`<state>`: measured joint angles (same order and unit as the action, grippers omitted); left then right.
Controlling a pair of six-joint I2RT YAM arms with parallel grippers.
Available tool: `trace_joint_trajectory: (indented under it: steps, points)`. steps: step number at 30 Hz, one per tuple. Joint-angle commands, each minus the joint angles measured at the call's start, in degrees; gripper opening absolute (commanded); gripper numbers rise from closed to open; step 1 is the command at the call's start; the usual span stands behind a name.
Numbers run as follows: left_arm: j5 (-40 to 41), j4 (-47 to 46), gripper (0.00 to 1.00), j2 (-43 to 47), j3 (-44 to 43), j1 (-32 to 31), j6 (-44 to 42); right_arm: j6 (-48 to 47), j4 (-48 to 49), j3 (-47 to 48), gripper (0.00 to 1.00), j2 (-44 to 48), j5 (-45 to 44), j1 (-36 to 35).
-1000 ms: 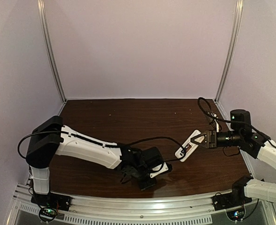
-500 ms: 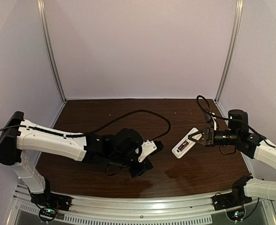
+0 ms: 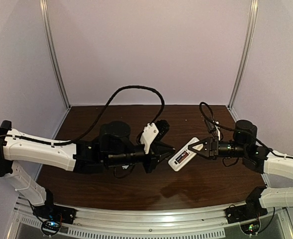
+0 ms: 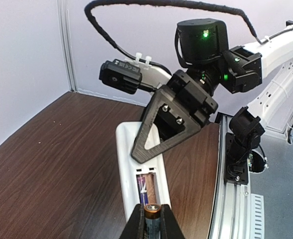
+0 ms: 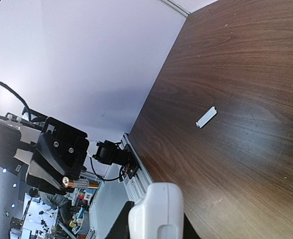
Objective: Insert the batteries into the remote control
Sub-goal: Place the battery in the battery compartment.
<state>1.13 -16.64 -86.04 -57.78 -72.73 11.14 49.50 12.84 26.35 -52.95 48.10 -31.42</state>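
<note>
In the top view the two arms meet in the middle of the frame, above the dark brown table (image 3: 111,124). The right gripper (image 3: 192,149) comes in from the right; its fingers are closed on the upper end of the remote control (image 3: 181,156), which hangs in the air, tilted, with its free end pointing to the lower left. The left gripper (image 3: 165,154) comes in from the left, and its tips are just beside that free end.

In the left wrist view the remote control runs from the middle of the frame down to the bottom edge, with its back side up; the battery recess (image 4: 153,185) is uncovered. The bluish-purple battery (image 4: 145,186) lies inside it, on the left side of the recess; the right side looks unfilled. At the bottom centre the left gripper's two fingers are clamped on the gold battery (image 4: 152,211), which stands lengthwise, right at the near end of the recess; whether it touches the remote control I cannot tell.

In the right wrist view the gold battery sticks out of the left gripper's fingers at the lower left; the remote control fills the bottom centre between the right gripper's fingers. A thin white cover strip (image 5: 206,117) lies flat on the table, right of centre, well apart from both grippers.
</note>
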Motion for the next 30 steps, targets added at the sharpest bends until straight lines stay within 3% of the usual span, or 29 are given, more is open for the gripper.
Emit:
trace_joint_trajectory:
  steps: [1,15,30]
  points:
    - [-1.1,-5.6,0.0,-2.0,-1.4,0.3,-1.2,3.7,7.6,0.2,0.0,-1.2,-2.6,-3.0]
    - [-3.6,-6.8,0.0,-6.3,-3.6,0.2,-0.8,7.8,15.4,0.6,0.0,-5.2,-3.8,-8.0]
    - [-2.1,-7.0,0.0,-7.9,-3.1,0.2,-0.2,9.1,17.1,0.9,0.0,-5.0,-3.1,-8.5]
